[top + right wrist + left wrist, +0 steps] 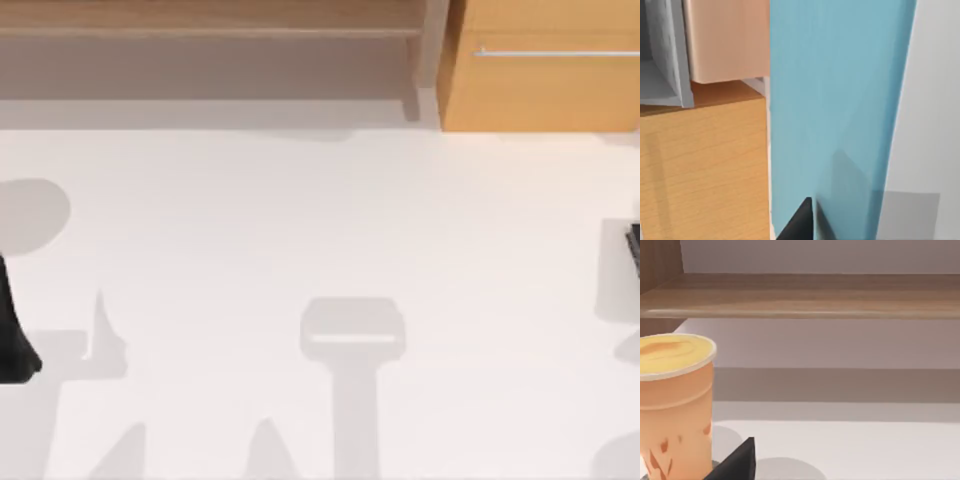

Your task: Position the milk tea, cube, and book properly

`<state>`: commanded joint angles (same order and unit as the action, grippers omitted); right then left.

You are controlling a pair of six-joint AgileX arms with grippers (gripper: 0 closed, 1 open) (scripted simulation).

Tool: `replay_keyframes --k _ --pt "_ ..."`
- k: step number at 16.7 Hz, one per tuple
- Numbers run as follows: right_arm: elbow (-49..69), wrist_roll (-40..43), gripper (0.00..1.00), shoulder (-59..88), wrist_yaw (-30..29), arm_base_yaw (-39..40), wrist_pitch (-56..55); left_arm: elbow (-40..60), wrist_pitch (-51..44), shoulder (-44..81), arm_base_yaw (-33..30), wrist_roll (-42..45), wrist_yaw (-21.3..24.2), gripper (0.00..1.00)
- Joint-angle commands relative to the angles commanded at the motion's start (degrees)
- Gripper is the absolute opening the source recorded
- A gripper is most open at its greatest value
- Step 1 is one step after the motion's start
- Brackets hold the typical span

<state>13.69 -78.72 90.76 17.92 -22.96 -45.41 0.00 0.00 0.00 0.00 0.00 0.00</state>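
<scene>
From above, our left arm (15,330) stands at the table's (320,230) left edge and our right arm (633,250) at its right edge, with the shelf (210,30) and orange-wood cabinet (540,85) along the back.

At the left wrist, the milk tea (672,410) stands upright beside a dark finger (740,462); whether that gripper grips it we cannot tell. We judge the cup light, smooth and spillable, best held mid-body.

At the right wrist, a blue panel, likely the book (835,110), rises against a finger (800,222); stiff and flat, we judge. Grip unclear.
</scene>
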Motion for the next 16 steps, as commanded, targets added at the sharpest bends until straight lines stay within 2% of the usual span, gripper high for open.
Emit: replay_keyframes --k 10,16 --pt "0.0 0.0 0.98 0.0 0.0 0.0 0.0 0.0 0.0 0.0 0.0 0.0 0.0 1.00" --pt "0.0 0.0 1.00 0.0 0.0 0.0 0.0 0.0 0.0 0.0 0.0 0.0 0.0 1.00"
